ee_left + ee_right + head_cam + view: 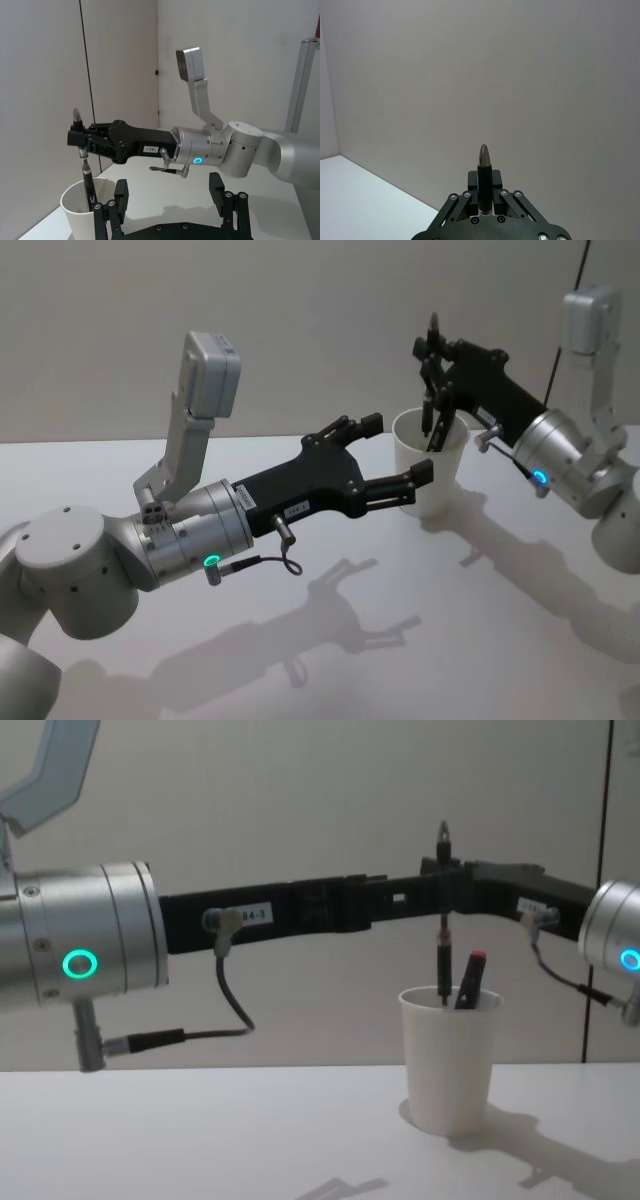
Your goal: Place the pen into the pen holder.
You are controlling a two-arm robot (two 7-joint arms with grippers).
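Note:
The pen [428,412] is dark and slim and hangs upright, its lower end dipping inside the pen holder [428,472], a white paper cup on the table. My right gripper [432,375] is shut on the pen's upper part, just above the cup rim. The pen [87,170] and the cup [79,210] also show in the left wrist view, with the right gripper [77,136] clamped on it. Its metal tip [484,159] sticks up between my right fingers. My left gripper [398,448] hovers open beside the cup, higher than the rim in the chest view, touching nothing.
A dark marker with a red end [471,978] leans inside the cup [450,1060]. The white table [330,660] lies bare around the cup. A plain wall stands behind, with a thin dark cable [89,75] running down it.

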